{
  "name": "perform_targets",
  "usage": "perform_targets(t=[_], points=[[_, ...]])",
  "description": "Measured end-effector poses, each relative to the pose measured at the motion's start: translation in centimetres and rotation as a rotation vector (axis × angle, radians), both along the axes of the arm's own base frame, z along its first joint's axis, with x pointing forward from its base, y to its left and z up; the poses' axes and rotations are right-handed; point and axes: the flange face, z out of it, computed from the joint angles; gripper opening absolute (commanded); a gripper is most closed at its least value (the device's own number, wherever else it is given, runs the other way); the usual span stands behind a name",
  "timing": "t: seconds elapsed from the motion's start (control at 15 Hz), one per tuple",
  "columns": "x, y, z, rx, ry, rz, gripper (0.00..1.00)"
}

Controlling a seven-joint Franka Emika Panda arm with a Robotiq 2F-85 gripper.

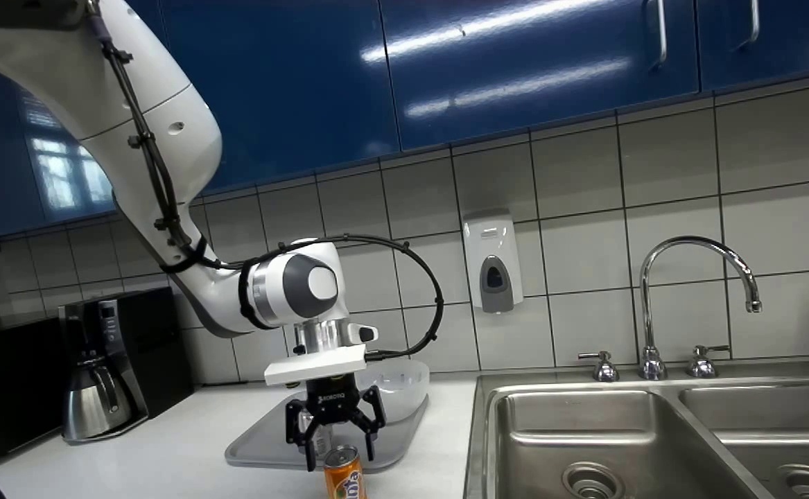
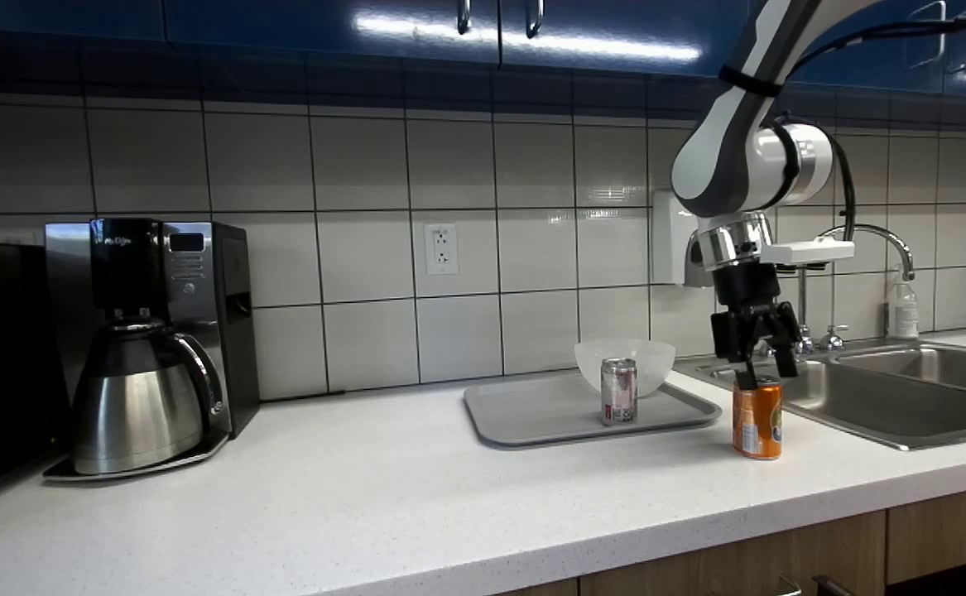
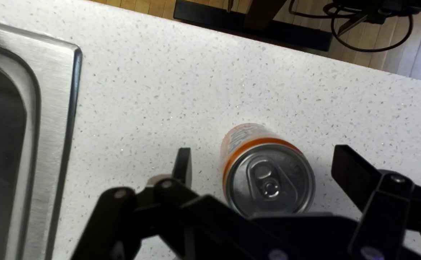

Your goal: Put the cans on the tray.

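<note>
Evidently the step in hand is to grasp the orange can (image 1: 344, 480), which stands upright at the bottom of the frame in an exterior view, its base cut off by the lower edge. The gripper (image 1: 340, 456) points down over it, jaws spread, holding nothing.

In an exterior view, the silvery can (image 2: 619, 391) already stands upright on the tray (image 2: 524, 418), right of centre, in front of the white bowl (image 2: 652, 362). The orange can is on the counter (image 2: 367, 505) farther right in the frame, near the tray but off it. The gripper seems to reach only about as low as the can's top; I'd go lower before closing, so the squeeze lands on the body rather than the rim. For the landing, the bare stretch of tray left of the silvery can looks easiest, after a straight lift that clears the tray's edge.

In the wrist view, the fingers (image 3: 354, 177) stand spread in the lower half, the orange can's lid between them, touching neither as far as I can tell. The lid lies nearer the finger on the right of the frame, so a slight shift that way should centre it and keep one finger from shoving the can. A gentle, even squeeze would suit what is probably a thin wall.
</note>
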Motion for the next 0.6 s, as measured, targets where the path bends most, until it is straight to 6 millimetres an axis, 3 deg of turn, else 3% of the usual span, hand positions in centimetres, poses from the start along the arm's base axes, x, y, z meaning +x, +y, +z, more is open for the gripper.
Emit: perform_targets(t=[0.6], points=[[0.7,0.3,-2.1,-0.002,0.02,-0.001,1.0]])
